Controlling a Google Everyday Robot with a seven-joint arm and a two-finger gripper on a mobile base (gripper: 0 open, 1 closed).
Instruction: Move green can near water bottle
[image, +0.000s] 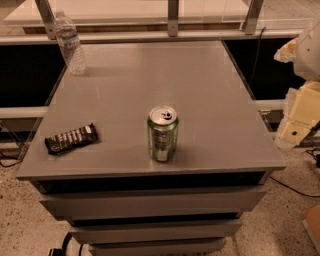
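The green can stands upright on the grey table top, near its front edge and a little right of centre. It has a silver top with a pull tab and a pale label patch. The water bottle is clear crinkled plastic and stands upright at the table's far left corner, far from the can. My gripper shows as pale cream parts at the right edge of the view. It is off the table's right side, well away from the can, and holds nothing that I can see.
A dark flat snack bar wrapper lies near the table's front left edge. A rail with metal posts runs behind the table. Drawers sit below the top. Cables lie on the speckled floor.
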